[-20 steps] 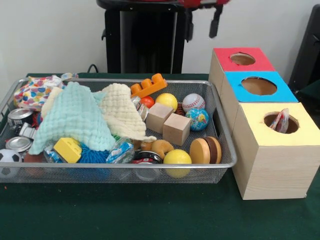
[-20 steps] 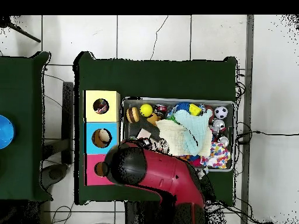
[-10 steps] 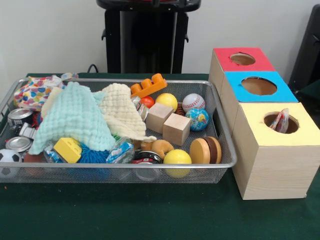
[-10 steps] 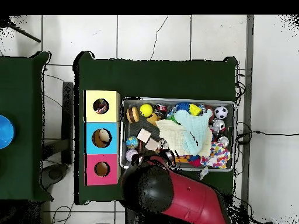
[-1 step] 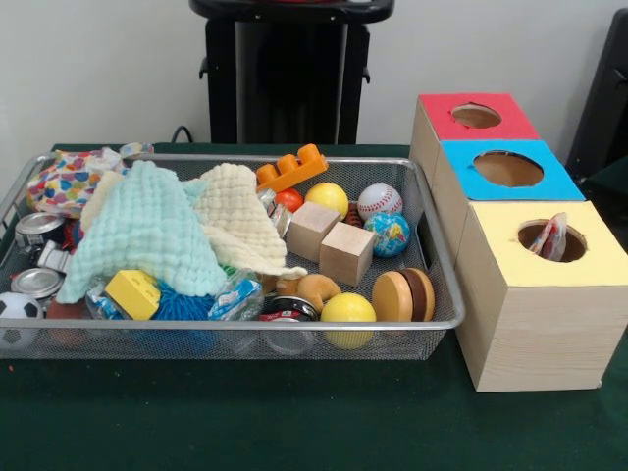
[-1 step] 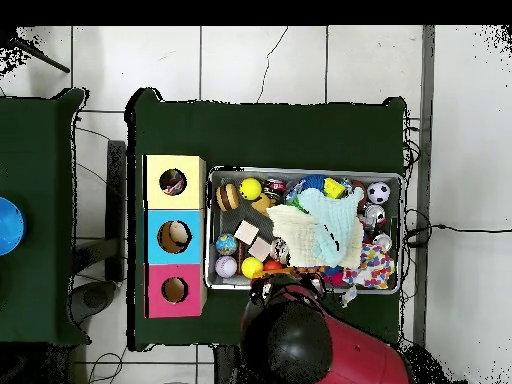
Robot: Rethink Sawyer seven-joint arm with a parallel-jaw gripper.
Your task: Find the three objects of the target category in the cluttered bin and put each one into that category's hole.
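The mint cloth (image 5: 142, 235) in the wire bin (image 5: 245, 324) hides whatever lies beneath it. Beside the bin, a crumpled wrapper (image 5: 552, 236) sits half sunk in the yellow box's hole. The arm (image 6: 320, 345) covers its own gripper from overhead.

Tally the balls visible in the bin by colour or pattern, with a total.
Yellow balls: 2
Baseball: 1
Globe ball: 1
Soccer ball: 1
Small red ball: 1
Total: 6
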